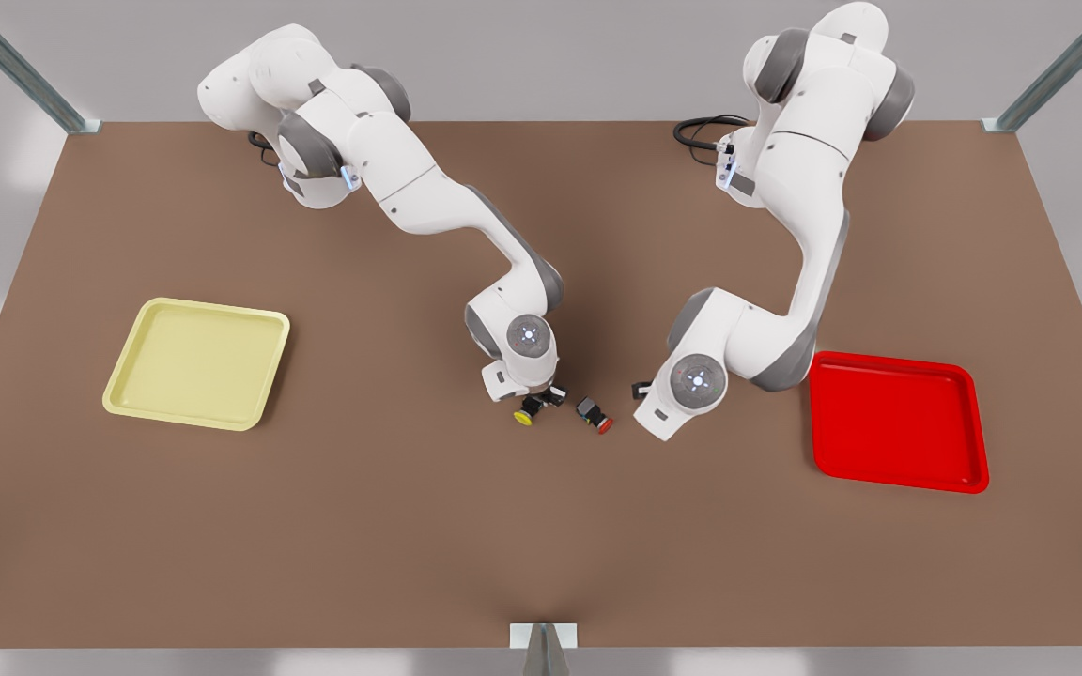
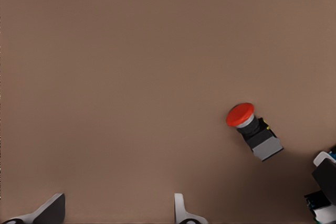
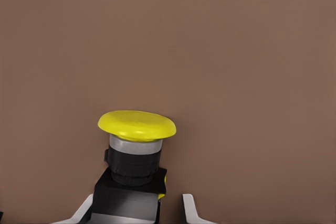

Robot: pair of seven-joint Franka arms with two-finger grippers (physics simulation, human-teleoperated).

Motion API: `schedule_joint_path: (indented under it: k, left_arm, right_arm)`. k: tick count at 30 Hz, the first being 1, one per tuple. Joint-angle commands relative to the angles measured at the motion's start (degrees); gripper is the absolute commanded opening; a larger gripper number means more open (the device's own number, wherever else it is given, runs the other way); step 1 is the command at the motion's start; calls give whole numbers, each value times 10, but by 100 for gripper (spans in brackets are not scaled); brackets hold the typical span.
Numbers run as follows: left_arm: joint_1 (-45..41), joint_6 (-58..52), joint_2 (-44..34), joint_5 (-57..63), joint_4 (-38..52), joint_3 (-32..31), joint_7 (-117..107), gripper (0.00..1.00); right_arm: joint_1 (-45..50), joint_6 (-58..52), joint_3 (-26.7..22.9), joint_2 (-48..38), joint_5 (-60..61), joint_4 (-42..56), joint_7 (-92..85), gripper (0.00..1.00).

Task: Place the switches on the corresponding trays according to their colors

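My right end effector is down on the worktop at the yellow switch, fingers astride its dark body but seemingly not closed; the grasp is the step in hand. Next I must pinch, lift and carry it to the yellow tray. My left end effector waits spread open near the red switch, the red tray beside that arm.

Simulated robot test cell, not a home or shop. Plain brown table fills the floor, blank grey walls behind, bare metal frame struts at the corners. Two white arms mounted at the far edge, black cable coiled by one base. Flat rendered surfaces throughout.
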Motion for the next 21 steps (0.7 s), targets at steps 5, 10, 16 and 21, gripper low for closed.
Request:
schedule_joint_path:
  k: [5,10,16,21]
  left_arm:
    - [2,1,-1,-20,3,-1,-3,100]
    - [2,1,1,-21,-1,0,-3,100]
    - [2,14,5,-29,-2,0,-3,100]
    - [2,21,8,-29,-1,0,-3,100]
  right_arm:
    - [0,0,0,0,0,0,-1,50]
    - [-1,0,0,0,0,1,0,48]
    - [-1,-1,0,-4,-1,3,-1,48]
    - [-30,-4,0,-24,-9,2,-16,48]
